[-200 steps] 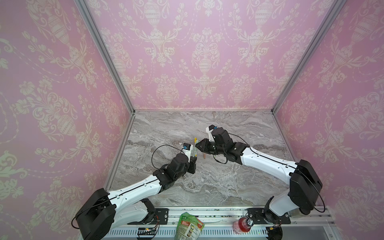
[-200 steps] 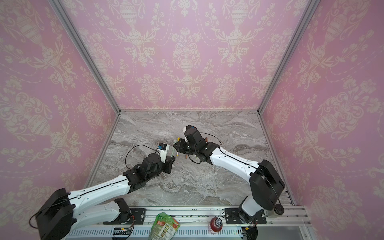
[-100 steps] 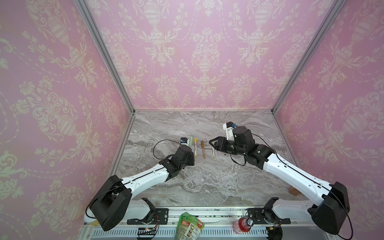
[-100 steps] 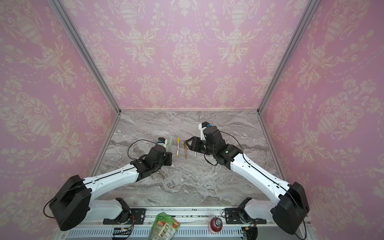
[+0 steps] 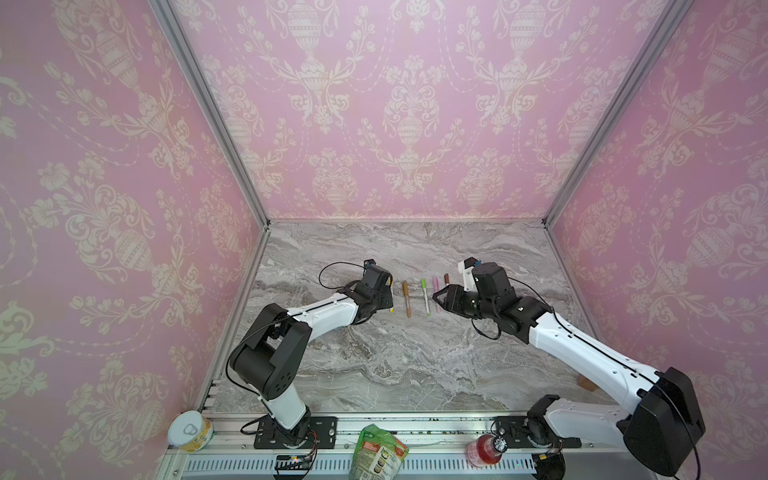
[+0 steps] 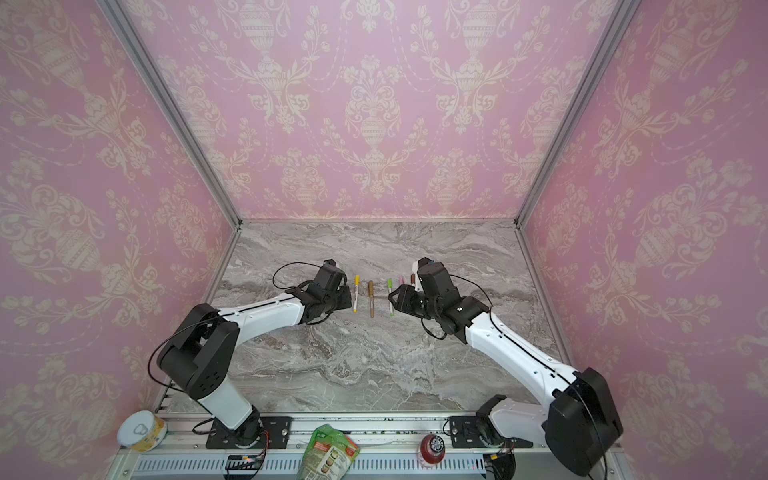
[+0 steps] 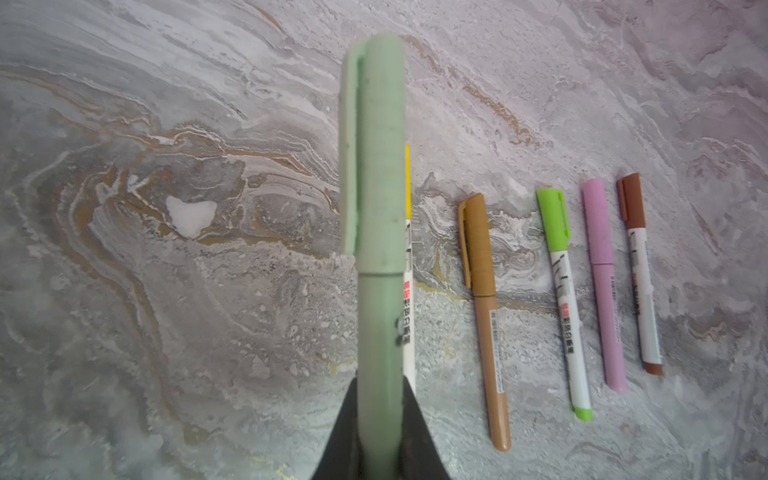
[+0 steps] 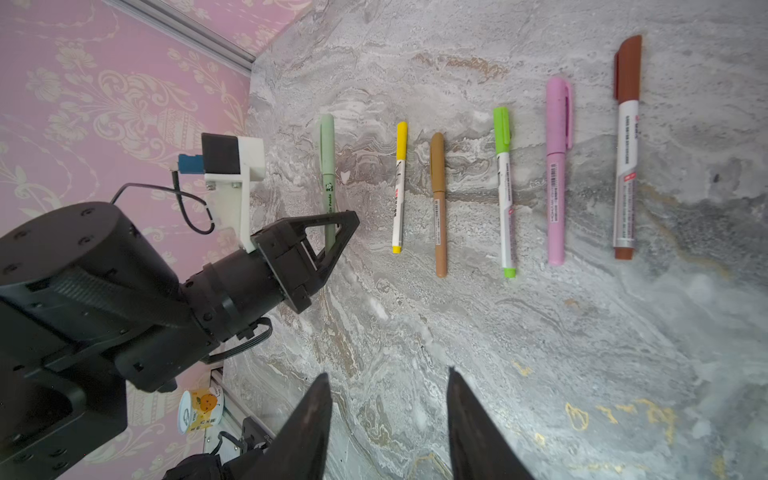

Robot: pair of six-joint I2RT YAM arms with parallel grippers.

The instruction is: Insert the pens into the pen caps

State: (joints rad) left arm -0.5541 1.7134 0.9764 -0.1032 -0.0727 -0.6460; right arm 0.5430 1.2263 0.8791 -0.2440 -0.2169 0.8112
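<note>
On the marble bench, left pincer has lowered, gripping a green pen; right pincer has backed off, open and empty; pink walls.

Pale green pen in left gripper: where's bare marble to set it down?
Free: the marble table's middle, from the pen row to the front rail; the strip between row and back wall. Crowded: the row from yellow-capped pen to brown-capped pen, gaps narrow, open right gripper at its brown end.

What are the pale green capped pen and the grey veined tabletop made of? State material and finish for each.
The pale green capped pen looks like matte plastic, faintly speckled, with a moulded clip. The grey veined tabletop has a marble pattern with low sheen; whether it is real stone or printed laminate cannot be told.
</note>
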